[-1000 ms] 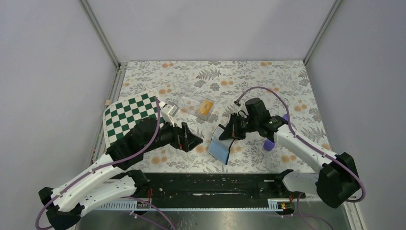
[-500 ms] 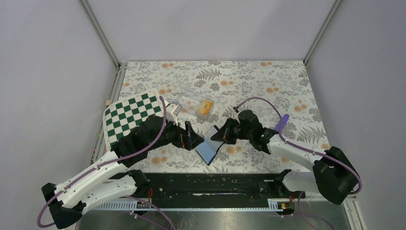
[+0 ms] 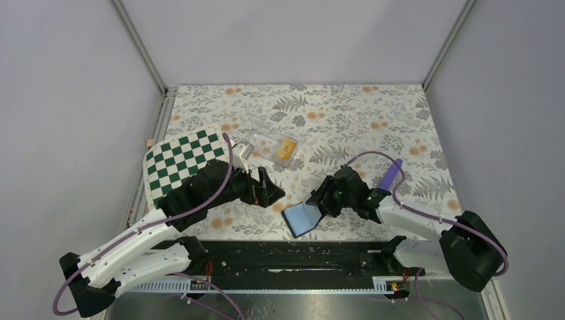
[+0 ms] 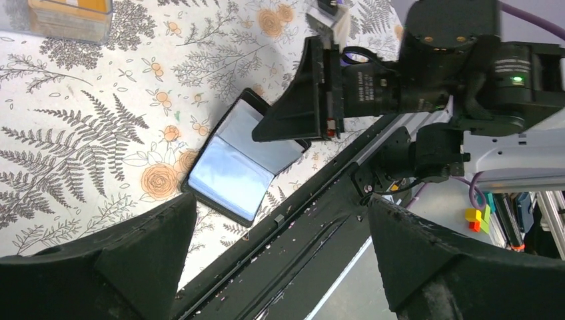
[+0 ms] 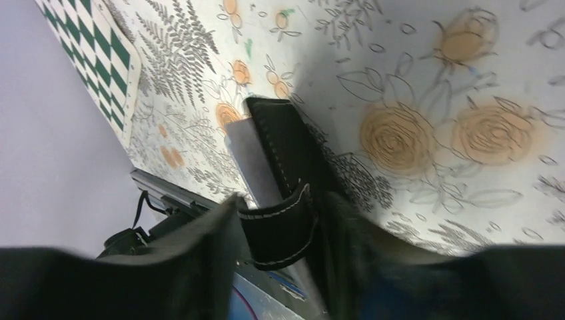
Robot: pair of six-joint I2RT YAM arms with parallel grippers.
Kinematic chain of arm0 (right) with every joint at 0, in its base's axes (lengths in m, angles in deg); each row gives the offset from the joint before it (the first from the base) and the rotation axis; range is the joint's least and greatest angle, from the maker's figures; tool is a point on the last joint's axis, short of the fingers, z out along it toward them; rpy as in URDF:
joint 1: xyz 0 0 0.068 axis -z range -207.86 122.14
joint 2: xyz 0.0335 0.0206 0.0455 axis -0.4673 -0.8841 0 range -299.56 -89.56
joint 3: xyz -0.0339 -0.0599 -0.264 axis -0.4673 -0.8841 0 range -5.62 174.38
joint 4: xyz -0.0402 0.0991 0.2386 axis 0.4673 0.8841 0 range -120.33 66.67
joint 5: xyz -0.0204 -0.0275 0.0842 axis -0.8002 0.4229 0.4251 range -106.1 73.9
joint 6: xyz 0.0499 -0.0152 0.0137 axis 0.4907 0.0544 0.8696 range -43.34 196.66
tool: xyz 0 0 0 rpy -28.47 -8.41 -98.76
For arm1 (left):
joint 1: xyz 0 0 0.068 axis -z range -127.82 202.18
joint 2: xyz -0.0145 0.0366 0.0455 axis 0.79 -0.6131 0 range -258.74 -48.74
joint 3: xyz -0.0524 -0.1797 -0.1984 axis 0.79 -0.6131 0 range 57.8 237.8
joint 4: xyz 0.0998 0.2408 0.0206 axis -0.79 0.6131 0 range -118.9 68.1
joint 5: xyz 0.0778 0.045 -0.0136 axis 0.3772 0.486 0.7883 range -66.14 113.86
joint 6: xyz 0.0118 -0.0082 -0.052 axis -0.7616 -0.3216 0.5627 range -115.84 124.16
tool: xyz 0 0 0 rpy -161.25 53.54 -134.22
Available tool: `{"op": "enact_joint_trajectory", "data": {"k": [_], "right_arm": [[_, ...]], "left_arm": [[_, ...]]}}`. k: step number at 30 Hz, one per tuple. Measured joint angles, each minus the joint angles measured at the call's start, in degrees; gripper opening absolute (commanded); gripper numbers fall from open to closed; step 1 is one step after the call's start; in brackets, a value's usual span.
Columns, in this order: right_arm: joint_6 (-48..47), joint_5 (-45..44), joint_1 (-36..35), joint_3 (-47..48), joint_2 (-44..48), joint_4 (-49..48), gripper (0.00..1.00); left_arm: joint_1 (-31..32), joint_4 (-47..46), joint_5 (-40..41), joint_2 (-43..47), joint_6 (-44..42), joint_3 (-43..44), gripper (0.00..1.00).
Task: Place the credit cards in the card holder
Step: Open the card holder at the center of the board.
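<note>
- Card holder (image 3: 303, 219): lies open with its pale blue pockets facing up, at the near edge of the table (image 3: 373, 113) and just beside the black rail (image 3: 300, 257). A second ago it hung slightly further back; it has since been carried a little nearer and brought down to the surface
- Right gripper (image 3: 324, 202): loosening its hold on the far flap of the card holder, with the snap tab (image 5: 280, 227) still between its fingers (image 5: 200, 250) in the wrist view. The held flap seems slightly raised; whether the other flap lies fully flat cannot be told
- Left gripper (image 3: 272, 193): released, jaws spread wide and empty, hovering just left of the card holder. It has edged slightly forward over the same interval
- Credit cards (image 3: 286, 148): an orange-yellow stack inside the clear box (image 3: 265, 142), well apart from the card holder and untouched
- Checkered board (image 3: 180, 163): flat at the far left, partly under the left arm
- Judgement: the holder now appears positioned and opened for loading, but no card has been picked, so the task is at an early stage. The likely next step is for the free left gripper to fetch a card while the right steadies the flap
</note>
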Motion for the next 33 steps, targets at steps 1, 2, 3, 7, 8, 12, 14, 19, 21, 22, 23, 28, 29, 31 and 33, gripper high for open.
{"op": "enact_joint_trajectory", "data": {"k": [1,2,3,7,8,12,14,19,21,22,23,28,29,31,33], "right_arm": [[-0.1,-0.4,0.0,0.0,1.0,1.8,0.73],[-0.3,-0.7,0.0,0.2,1.8,3.3,0.79],[-0.5,-1.3,-0.1,0.5,3.0,5.6,0.84],[-2.8,-3.8,-0.1,3.0,8.0,15.0,0.89],[-3.6,-4.4,-0.1,3.7,9.0,16.9,0.89],[-8.4,-6.2,-0.1,7.6,10.7,24.3,0.88],[-11.9,-6.7,-0.1,10.4,9.9,27.9,0.84],[-20.6,-6.6,-0.1,16.7,5.4,32.8,0.63],[-23.2,-5.0,-0.2,18.4,3.0,33.0,0.55],[-24.1,-3.9,-0.2,19.1,1.7,33.0,0.52],[-24.9,-2.9,-0.2,19.9,0.0,32.9,0.5],[-25.2,0.9,-0.2,21.2,-8.8,32.5,0.45],[-25.0,1.2,-0.2,21.1,-9.5,32.5,0.45],[-24.2,1.5,-0.2,20.4,-10.1,32.2,0.44],[-23.3,1.4,-0.2,19.6,-9.9,32.2,0.43]], "left_arm": [[0.0,0.1,0.2,-0.4,0.2,0.0,0.99],[0.0,0.4,0.6,-1.1,0.4,0.1,0.99],[0.0,1.2,1.0,-2.0,0.6,0.3,0.99],[-0.1,5.4,1.8,-6.4,1.5,2.0,0.99],[-0.2,6.4,1.7,-7.5,1.8,2.3,0.99],[-0.5,8.5,0.7,-10.3,3.0,2.4,0.99],[-0.5,9.1,-0.3,-11.5,4.0,2.2,0.99],[-1.2,6.2,-3.8,-12.7,8.4,-1.8,0.98],[-1.6,3.3,-5.9,-13.0,11.0,-5.5,0.96],[-1.8,1.9,-7.0,-13.4,12.5,-7.6,0.96],[-1.9,1.0,-7.7,-13.8,13.7,-9.1,0.96],[-2.4,-4.0,-10.6,-17.4,19.7,-14.6,0.92],[-2.4,-5.5,-11.1,-18.4,20.8,-15.3,0.9],[-2.4,-9.0,-12.1,-20.6,22.7,-16.4,0.88],[-2.4,-11.6,-12.6,-23.2,24.0,-16.8,0.84]]}}
